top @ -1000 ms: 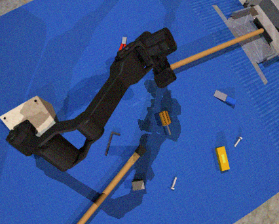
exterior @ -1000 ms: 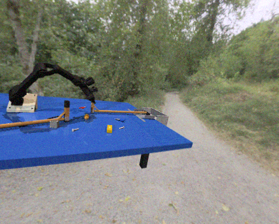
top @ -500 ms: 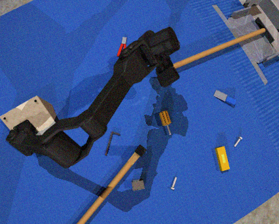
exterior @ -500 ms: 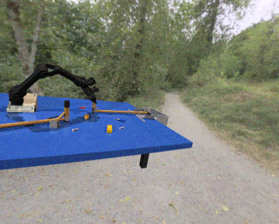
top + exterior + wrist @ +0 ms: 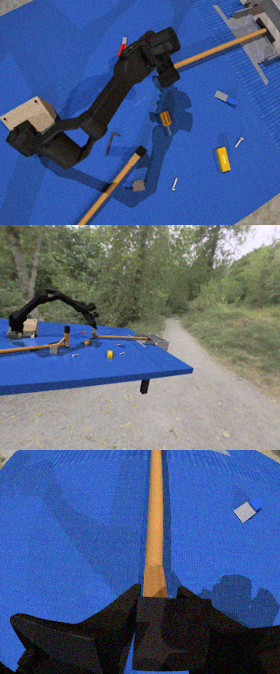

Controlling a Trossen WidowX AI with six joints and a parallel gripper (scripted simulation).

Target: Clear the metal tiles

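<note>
My gripper (image 5: pixel 168 73) (image 5: pixel 94 326) (image 5: pixel 159 591) is shut on the long scraper's black-capped upright grip. The scraper's wooden shaft (image 5: pixel 218 50) (image 5: pixel 121 337) (image 5: pixel 156 525) runs away from the gripper to a dark blade (image 5: pixel 269 35) at the plate's far end, beside the catch box. The steel bench plate (image 5: pixel 244 30) is pale grey at the upper right of the top view. The grey catch box (image 5: pixel 274 7) (image 5: pixel 162 345) stands beyond it, partly out of frame there. I cannot make out any metal tile on the plate; the box's inside is mostly hidden.
A second wooden-shafted tool (image 5: pixel 108 190) (image 5: pixel 29 349) lies nearer the base, with a grey block (image 5: pixel 139 185) beside it. Around are an orange-handled screwdriver (image 5: pixel 165 119), hex key (image 5: pixel 109 144), yellow box (image 5: pixel 223 159), blue-grey piece (image 5: pixel 226 98), red-handled piece (image 5: pixel 121 47) and two bolts (image 5: pixel 174 184) (image 5: pixel 239 142).
</note>
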